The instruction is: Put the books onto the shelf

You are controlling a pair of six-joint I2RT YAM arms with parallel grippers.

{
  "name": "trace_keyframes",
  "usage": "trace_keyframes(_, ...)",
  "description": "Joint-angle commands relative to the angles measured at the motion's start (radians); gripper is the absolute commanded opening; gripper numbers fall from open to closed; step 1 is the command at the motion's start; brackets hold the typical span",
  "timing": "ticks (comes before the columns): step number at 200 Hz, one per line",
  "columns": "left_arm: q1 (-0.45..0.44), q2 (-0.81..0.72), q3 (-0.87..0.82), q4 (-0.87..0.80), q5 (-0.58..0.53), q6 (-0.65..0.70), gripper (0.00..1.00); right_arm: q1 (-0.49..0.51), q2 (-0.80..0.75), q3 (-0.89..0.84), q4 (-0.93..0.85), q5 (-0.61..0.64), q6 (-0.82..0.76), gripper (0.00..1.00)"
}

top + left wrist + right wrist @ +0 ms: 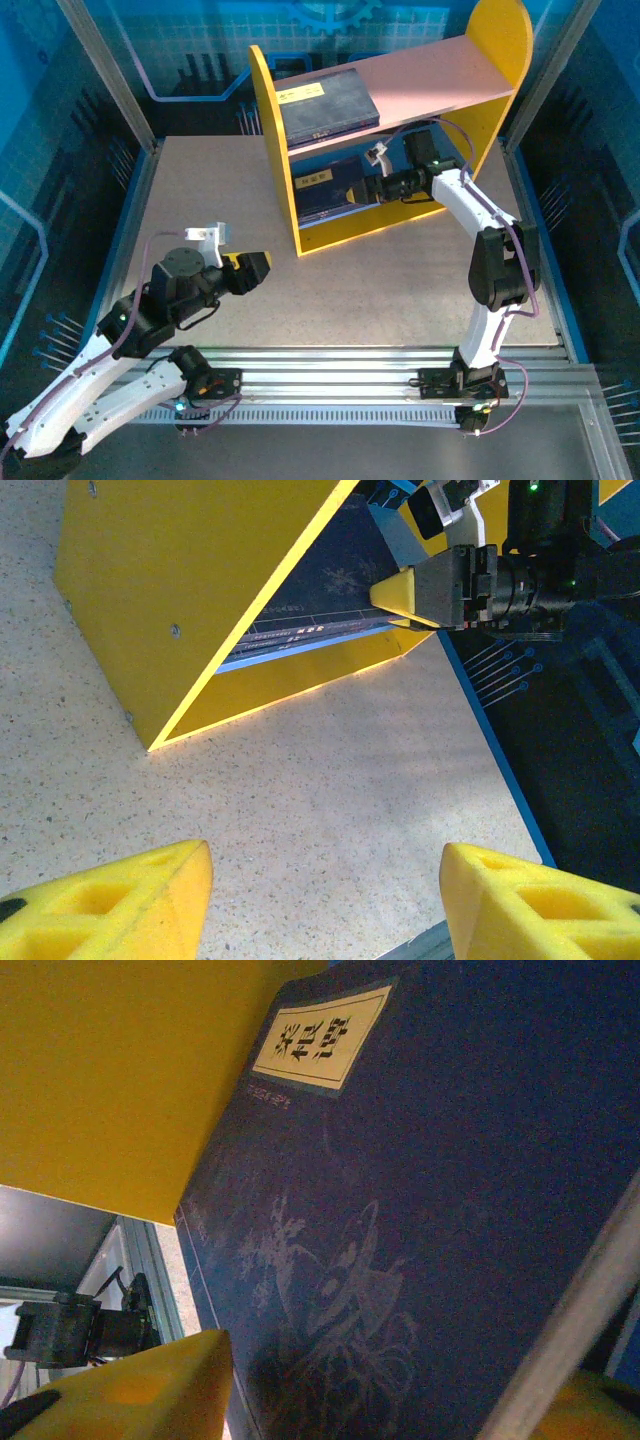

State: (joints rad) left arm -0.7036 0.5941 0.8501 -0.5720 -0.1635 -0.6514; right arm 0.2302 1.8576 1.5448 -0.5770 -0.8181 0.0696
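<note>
- Right gripper: reaches into the lower tier of the shelf from the right, with its tips at the right edge of the lower book.
- Its yellow wedge fingers sit either side of the cover in the wrist view. The jaws are partly apart. Cannot tell whether they pinch the book or stand clear of it.
- Left gripper: hovers over the table, near left and well apart from the shelf. Jaws roughly half open, nothing held.
- Lower book: lies flat on the blue lower board, tucked toward the left panel, pale label strip uppermost.
- Upper book: lies flat at the left end of the pink board.
- Handling, my read: thin, stiff and light, and not fragile. The cover looks matte with a faint printed pattern, so it should grip fairly well.
- Best hold is probably the free right edge, pinched across the thickness. With little headroom, slide it rather than lift it.
- Shelf: smooth yellow panels with rounded tops and small screw heads on the left one. The tabletop is speckled and flat.
</note>
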Motion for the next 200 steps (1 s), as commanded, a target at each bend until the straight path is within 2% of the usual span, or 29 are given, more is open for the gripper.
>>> trace_keyframes(1, 0.007, -0.003, 0.019, -0.008, 0.012, 0.018, 0.63, 0.012, -0.004, 0.000, -0.026, 0.023, -0.016, 0.56)
trace_keyframes(123, 0.006, -0.001, 0.028, -0.012, 0.009, 0.027, 0.63, -0.043, -0.019, 0.018, 0.009, 0.037, 0.030, 0.62)
trace_keyframes(200, 0.006, 0.004, 0.030, -0.017, 0.009, 0.027, 0.63, -0.051, 0.002, 0.049, 0.003, 0.062, 0.030, 0.62)
